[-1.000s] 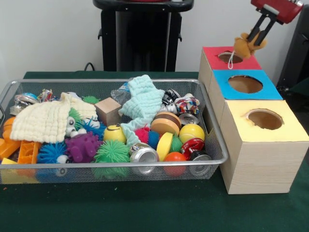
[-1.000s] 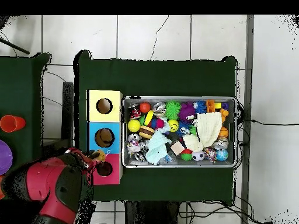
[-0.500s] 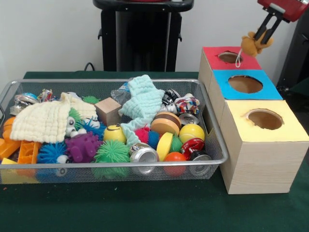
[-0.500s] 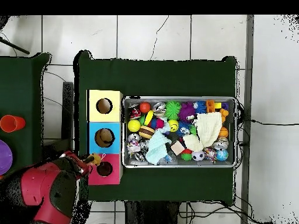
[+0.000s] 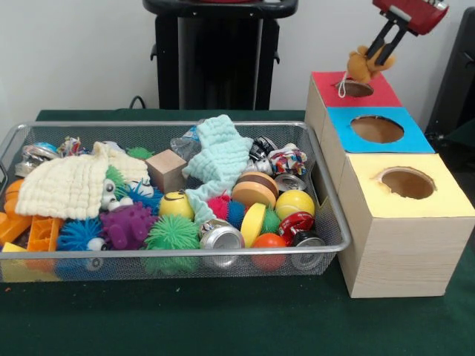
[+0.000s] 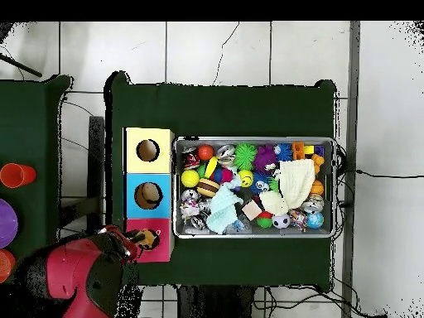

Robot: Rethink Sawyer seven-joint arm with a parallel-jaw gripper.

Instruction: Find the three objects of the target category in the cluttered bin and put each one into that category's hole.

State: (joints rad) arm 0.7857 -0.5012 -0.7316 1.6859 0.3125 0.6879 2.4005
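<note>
Front view: gripper (image 5: 377, 53) at 1 o'clock of frame, near the top edge, fingers pinched narrow on a small orange plush toy (image 5: 364, 66). A white string loop hangs off the toy's lower end. Toy hangs just above the hole in the red-topped box (image 5: 327, 81), not seen touching the rim. The blue-topped box (image 5: 412, 139) and yellow-topped box (image 5: 445, 204) run toward 4 o'clock, all three butted in a row; their holes are unobstructed.

The wire mesh bin (image 5: 335, 228) sits at 9 o'clock of the boxes, its right rim just beside the yellow box wall, little gap there. Bin packed full: cream cloth (image 5: 67, 187) at its 9 o'clock end, mint cloth (image 5: 220, 157) mid, wood block (image 5: 165, 169), spiky balls, crushed cans (image 5: 221, 236) at the near rim. A bare strip of green table cover (image 5: 223, 319) runs along 6 o'clock, open room there. Can print too small to read; no legible writing.

Overhead view: arm's red bulk at 7 o'clock of frame, gripper (image 6: 139, 242) over the red-topped box (image 6: 161, 251), toy (image 6: 150, 240) at its hole. Bin (image 6: 252, 140) at 3 o'clock of the boxes. Wide green margin at 12 o'clock of the bin, narrower at 6. Orange cup (image 6: 16, 175) on a side table at 9 o'clock, well apart.
</note>
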